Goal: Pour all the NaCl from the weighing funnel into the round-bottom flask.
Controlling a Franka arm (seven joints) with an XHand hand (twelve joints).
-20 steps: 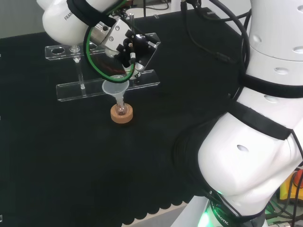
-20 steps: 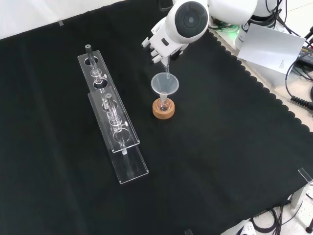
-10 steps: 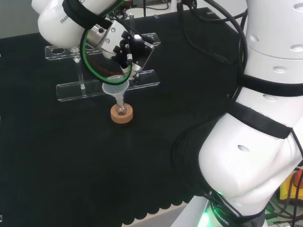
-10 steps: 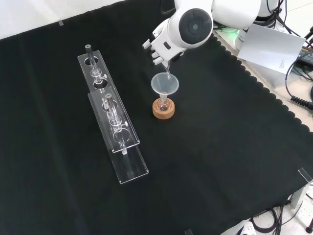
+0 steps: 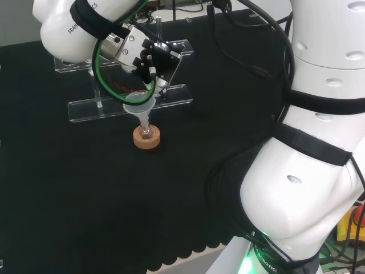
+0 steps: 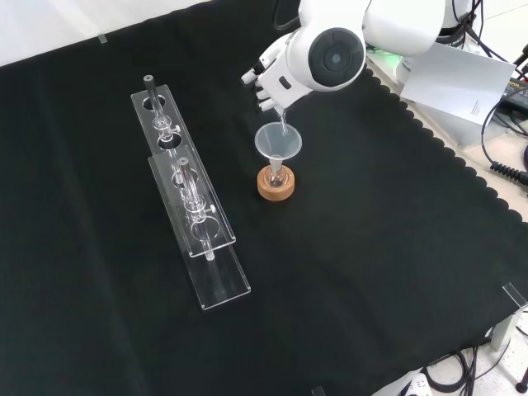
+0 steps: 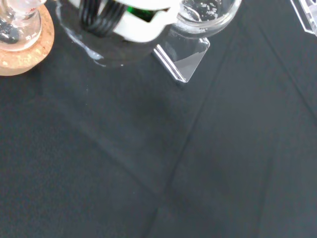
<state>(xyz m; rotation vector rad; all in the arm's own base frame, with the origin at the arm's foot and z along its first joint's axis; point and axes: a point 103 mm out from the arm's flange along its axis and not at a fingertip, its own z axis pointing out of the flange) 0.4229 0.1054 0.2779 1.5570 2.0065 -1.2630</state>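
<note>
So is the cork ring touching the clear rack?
Apart. The front view shows bare black cloth between the cork ring and the clear rack.

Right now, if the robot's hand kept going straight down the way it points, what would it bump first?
Probably the clear funnel right under the hand, sitting in the flask on its cork ring. Depth is hard to judge.

- In the front view the arm's white link (image 6: pixel 334 56) with its round grey cap covers most of the hand (image 6: pixel 266 76), so the grasp cannot be made out.
- The weighing funnel (image 6: pixel 283 124) is too small and clear there to tell its contents.
- In the wrist view the cork ring (image 7: pixel 25 49) and the round-bottom flask (image 7: pixel 17 25) are cut off by the edge.
- A blurred white part of the hand (image 7: pixel 141 17) hides some of the plastic funnel (image 7: pixel 94 42).
</note>
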